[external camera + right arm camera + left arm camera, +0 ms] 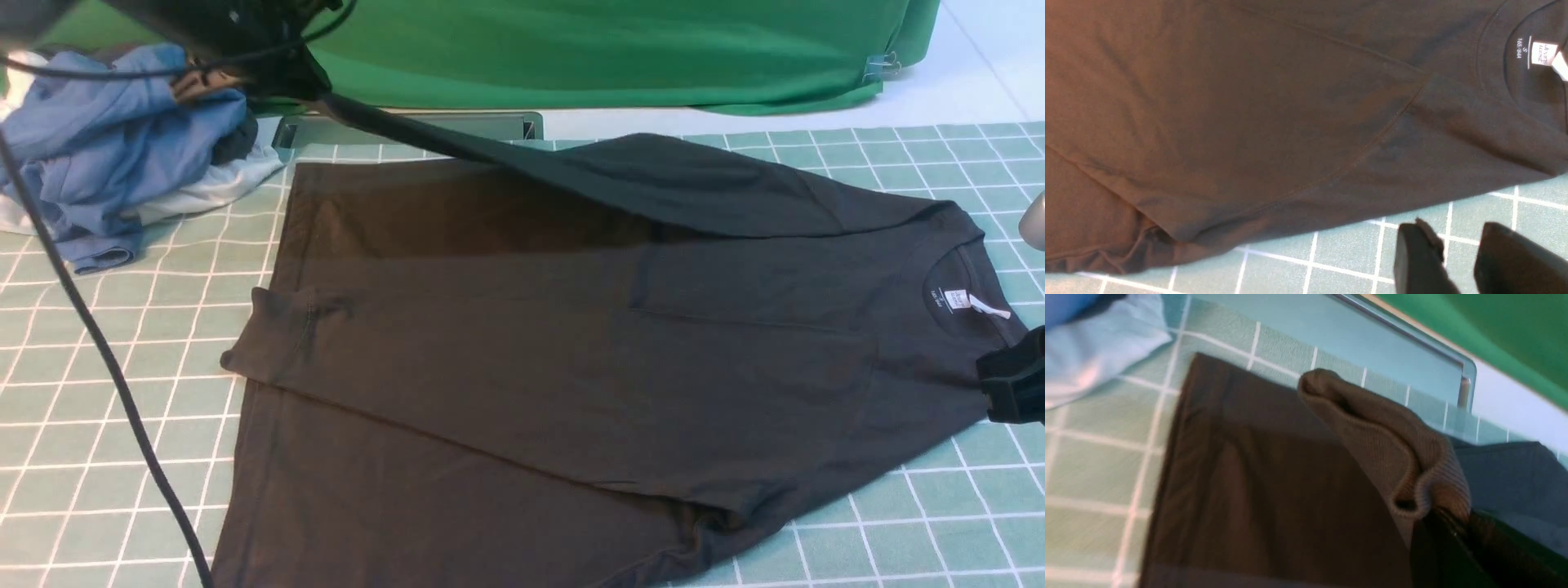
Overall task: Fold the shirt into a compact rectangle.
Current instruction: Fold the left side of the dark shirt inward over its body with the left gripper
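Note:
The black shirt (522, 359) lies spread on the green checked mat (98, 343). Its collar and white neck label (967, 300) point right, and a near sleeve is folded across the body. My left gripper (294, 77) hangs raised at the far left, shut on the shirt's far sleeve, which stretches taut from it down toward the collar. In the left wrist view, a bunch of fabric (1392, 449) curls out of that gripper (1453, 522). My right gripper (1012, 384) stands open beside the shoulder. Its fingers (1417, 253) hover over bare mat with nothing between them, just off the shirt's edge (1331, 204).
A heap of blue and white garments (122, 139) lies at the far left of the mat. Green cloth (612, 49) hangs along the back, with a grey rail (408, 126) below it. A black cable (106, 367) droops across the left side.

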Available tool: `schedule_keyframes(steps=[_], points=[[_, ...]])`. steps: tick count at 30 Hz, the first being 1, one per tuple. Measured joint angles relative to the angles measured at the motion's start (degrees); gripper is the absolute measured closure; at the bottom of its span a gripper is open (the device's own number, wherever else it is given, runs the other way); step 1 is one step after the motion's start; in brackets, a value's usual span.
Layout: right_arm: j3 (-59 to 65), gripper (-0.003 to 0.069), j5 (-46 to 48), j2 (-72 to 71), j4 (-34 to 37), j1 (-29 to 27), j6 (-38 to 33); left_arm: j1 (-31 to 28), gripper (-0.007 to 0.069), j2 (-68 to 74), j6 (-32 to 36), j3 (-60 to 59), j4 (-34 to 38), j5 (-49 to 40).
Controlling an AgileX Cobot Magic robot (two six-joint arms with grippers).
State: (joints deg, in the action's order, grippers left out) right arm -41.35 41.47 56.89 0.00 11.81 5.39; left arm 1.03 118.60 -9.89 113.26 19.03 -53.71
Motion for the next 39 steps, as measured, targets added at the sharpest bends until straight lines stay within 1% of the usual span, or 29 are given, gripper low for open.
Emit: schedule_keyframes(steps=[5, 10, 11, 13, 15, 19, 21, 24, 27, 30, 32, 33, 35, 38, 39], points=[[0.0, 0.0421, 0.07, 0.0, 0.0, 0.0, 0.0, -0.05, 0.0606, -1.05, 0.0, -1.03, -4.17, -13.07], [-0.01, 0.0421, 0.67, 0.0, 0.0, 0.0, 0.0, -0.05, 0.0606, -4.74, 0.12, -10.14, -5.25, -15.16], [-0.01, 0.0421, 0.8, 0.0, 0.0, 0.0, 0.0, -0.05, 0.0606, -6.56, 0.12, -14.41, -5.32, -15.22], [-0.01, 0.0421, 0.8, 0.0, 0.0, 0.0, 0.0, -0.05, 0.0606, -8.79, 0.12, -20.12, -5.45, -14.06], [-0.01, 0.0421, 0.8, 0.0, 0.0, 0.0, 0.0, -0.05, 0.0606, -10.3, 0.12, -25.28, -5.67, -10.81], [-0.01, 0.0421, 0.8, 0.0, 0.0, 0.0, 0.0, -0.05, 0.0604, -10.8, 0.12, -33.7, -5.72, -1.45], [-0.01, 0.0421, 0.8, 0.0, 0.0, 0.0, 0.0, -0.05, 0.0594, -10.8, 0.12, -36.44, -5.72, 1.64], [-0.01, 0.0421, 0.61, 0.0, 0.0, 0.0, 0.0, -0.05, 0.0552, -10.8, 0.12, -38.11, -6.39, 2.38], [-0.01, 0.0421, 0.51, 0.0, 0.0, 0.0, 0.0, -0.05, 0.0455, -11.32, 0.07, -38.18, -8.83, 1.03], [-0.01, 0.0421, 0.51, 0.0, 0.0, 0.0, 0.0, -0.05, 0.0338, -13.64, 0.07, -37.93, -12.41, -1.22], [-0.01, 0.0421, 0.43, 0.0, 0.0, 0.0, 0.0, -0.05, 0.0281, -16.09, 0.07, -37.82, -13.85, -2.28], [-0.01, 0.0421, 0.41, 0.0, 0.0, 0.0, 0.0, -0.05, 0.0275, -16.09, 0.07, -37.82, -13.99, -2.41], [-0.01, 0.0421, 0.37, 0.0, 0.0, 0.0, 0.0, -0.05, 0.0216, -19.86, 0.07, -37.82, -14.8, -5.02], [-0.01, 0.0421, 0.37, 0.0, 0.0, 0.0, 0.0, -0.05, 0.02, -22.37, -0.32, -37.58, -13.97, -10.09], [-0.01, 0.0421, 0.37, 0.0, 0.0, 0.0, 0.0, -0.05, 0.0199, -23.13, -0.53, -37.58, -12.42, -12.78]])
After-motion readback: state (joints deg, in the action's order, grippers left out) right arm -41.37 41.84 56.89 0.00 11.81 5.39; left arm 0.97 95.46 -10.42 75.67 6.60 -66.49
